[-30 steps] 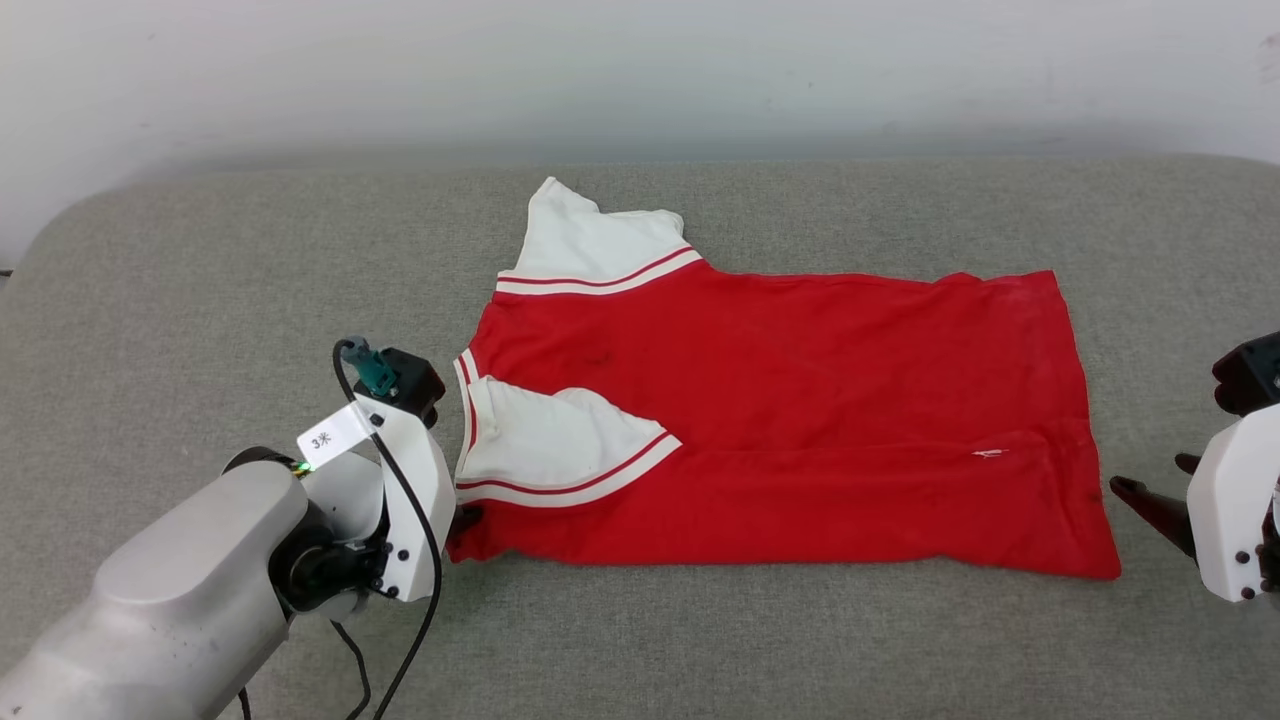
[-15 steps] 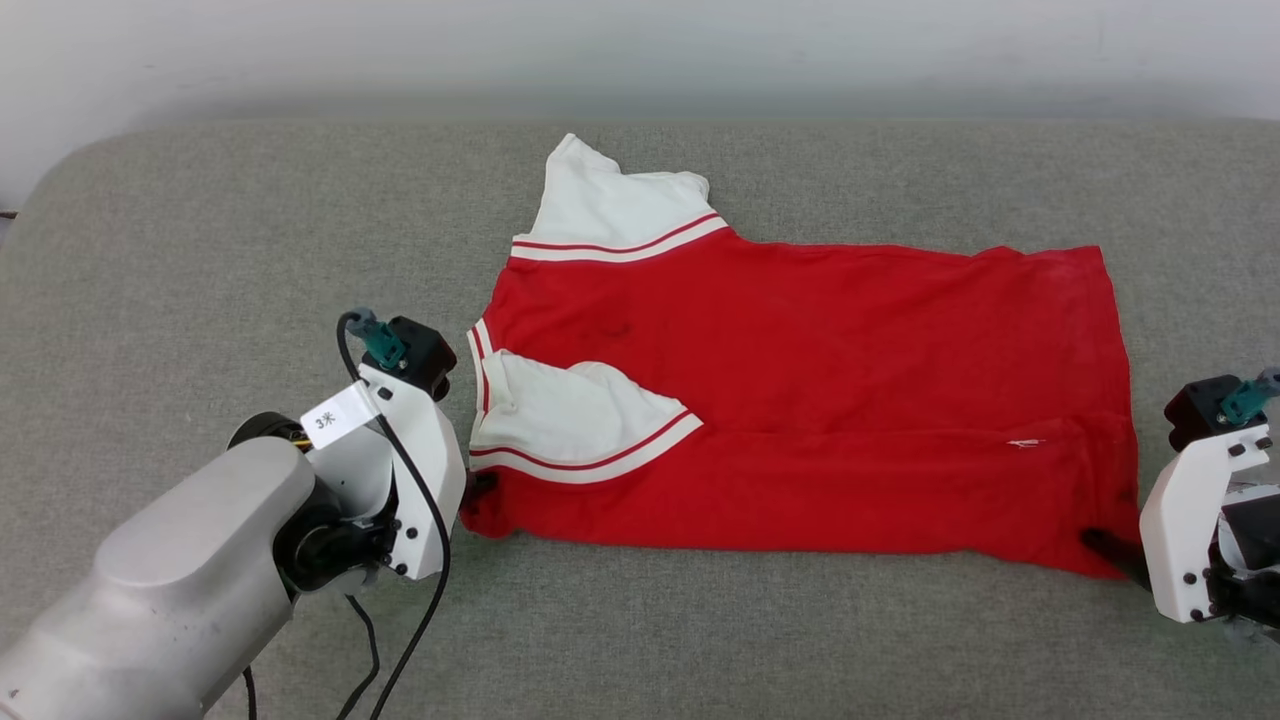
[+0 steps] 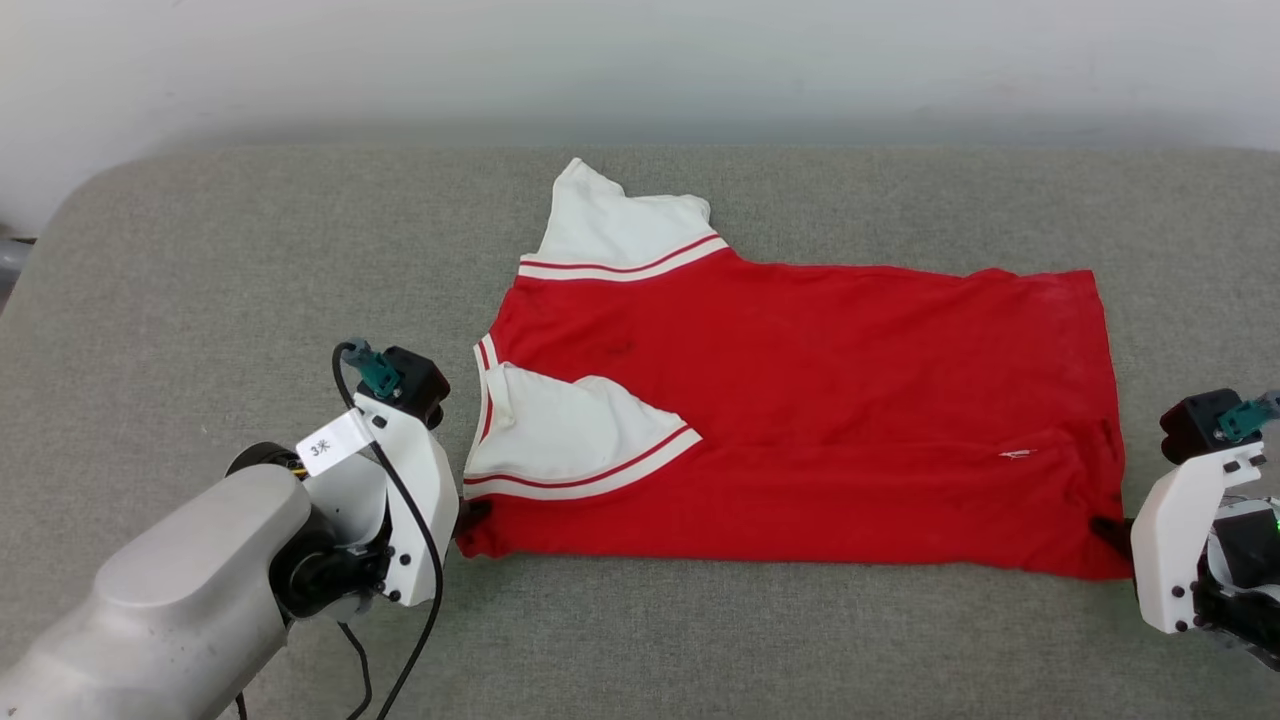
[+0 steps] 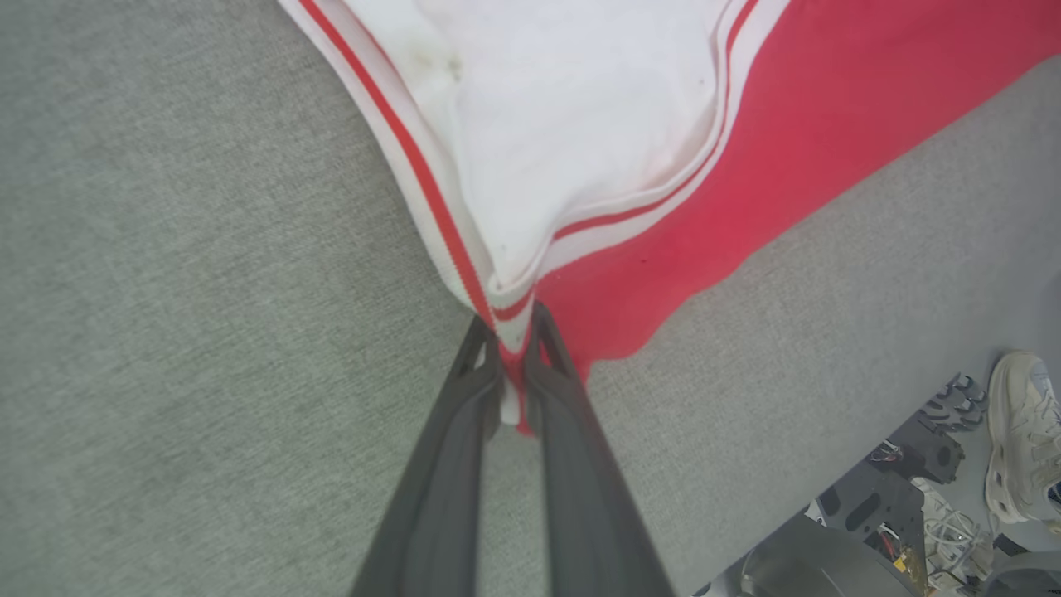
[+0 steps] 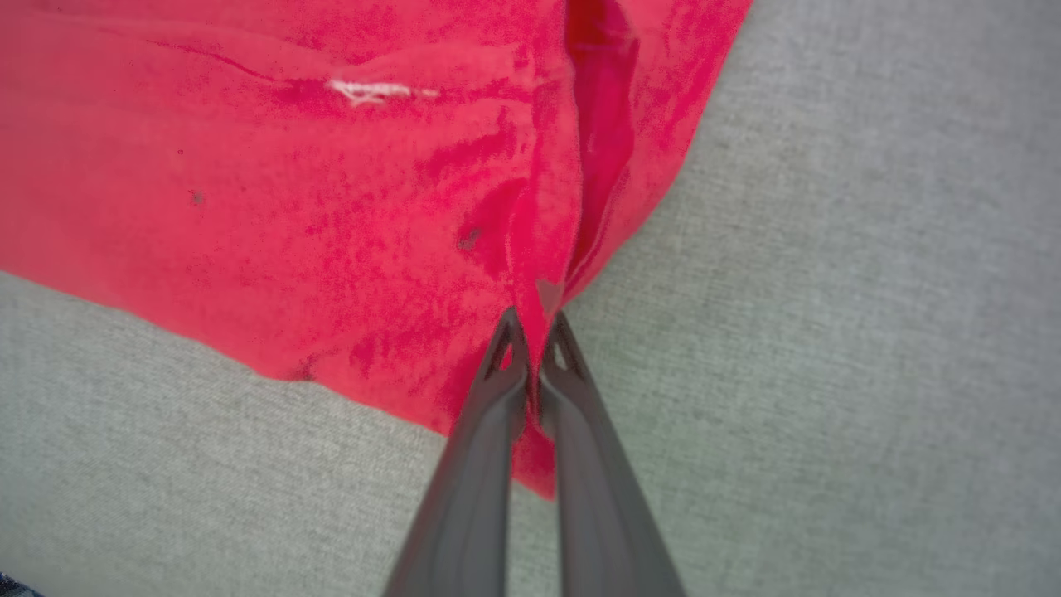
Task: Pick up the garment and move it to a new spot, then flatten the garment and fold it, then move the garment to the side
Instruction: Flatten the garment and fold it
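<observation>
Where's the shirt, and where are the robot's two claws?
garment (image 3: 820,400), head view, middle of its red body.
left gripper (image 4: 514,342), left wrist view, between fingertips pinching the striped trim.
right gripper (image 5: 535,332), right wrist view, between fingertips pinching a red corner.

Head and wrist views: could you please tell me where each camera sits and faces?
Head view: on the head, looking forward and down at the garment on the grey padded surface; the left forearm, left hand and right hand show.
Left wrist view: on the left wrist, looking along its fingers at the white sleeve they pinch.
Right wrist view: on the right wrist, along its fingers at the pinched red hem corner.
Head and right wrist views share the white mark.
</observation>
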Motion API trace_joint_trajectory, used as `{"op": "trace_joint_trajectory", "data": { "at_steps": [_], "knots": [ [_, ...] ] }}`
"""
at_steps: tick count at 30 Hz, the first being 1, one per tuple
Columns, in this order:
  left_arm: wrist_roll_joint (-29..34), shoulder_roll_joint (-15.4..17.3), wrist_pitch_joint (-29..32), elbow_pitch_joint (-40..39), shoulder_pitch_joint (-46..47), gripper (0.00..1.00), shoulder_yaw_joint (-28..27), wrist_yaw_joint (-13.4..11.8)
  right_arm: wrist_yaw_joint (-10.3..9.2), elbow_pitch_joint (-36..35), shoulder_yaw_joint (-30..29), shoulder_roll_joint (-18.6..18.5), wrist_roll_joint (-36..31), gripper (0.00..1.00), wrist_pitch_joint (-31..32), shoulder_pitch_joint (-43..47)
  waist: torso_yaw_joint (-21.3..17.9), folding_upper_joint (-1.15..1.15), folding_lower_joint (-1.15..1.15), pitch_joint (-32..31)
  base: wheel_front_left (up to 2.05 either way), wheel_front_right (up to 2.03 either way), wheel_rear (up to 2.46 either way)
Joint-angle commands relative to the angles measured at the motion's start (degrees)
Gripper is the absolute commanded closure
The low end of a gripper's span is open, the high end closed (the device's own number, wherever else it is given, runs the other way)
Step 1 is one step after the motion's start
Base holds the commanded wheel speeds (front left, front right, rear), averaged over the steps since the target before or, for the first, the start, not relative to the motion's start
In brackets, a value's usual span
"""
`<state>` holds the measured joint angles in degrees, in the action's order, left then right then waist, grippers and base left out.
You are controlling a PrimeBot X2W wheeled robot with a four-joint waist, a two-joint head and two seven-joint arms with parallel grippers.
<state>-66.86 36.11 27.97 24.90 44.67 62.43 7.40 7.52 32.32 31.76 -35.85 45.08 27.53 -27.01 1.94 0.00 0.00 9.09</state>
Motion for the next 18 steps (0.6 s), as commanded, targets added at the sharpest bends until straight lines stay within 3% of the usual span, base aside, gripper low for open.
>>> {"op": "trace_joint_trajectory", "data": {
  "at_steps": [1, 18],
  "knots": [
    [-0.44, 0.6, -0.37, -0.04, -0.71, 1.0, 0.13, 0.04, -0.06, -0.4, -0.1, -0.63, 0.79, 1.0, -0.92, 0.48, 0.1, 0.0, 0.0, -1.2, 0.0, 0.0, 0.0],
    [-2.91, 6.7, -2.06, -4.54, -8.05, 1.0, 2.1, -0.34, -0.07, -9.78, -3.75, -3.34, 4.8, 1.0, -4.94, 12.94, 1.5, 0.0, 0.0, -7.97, 0.0, 0.0, 0.0]
  ]
}}
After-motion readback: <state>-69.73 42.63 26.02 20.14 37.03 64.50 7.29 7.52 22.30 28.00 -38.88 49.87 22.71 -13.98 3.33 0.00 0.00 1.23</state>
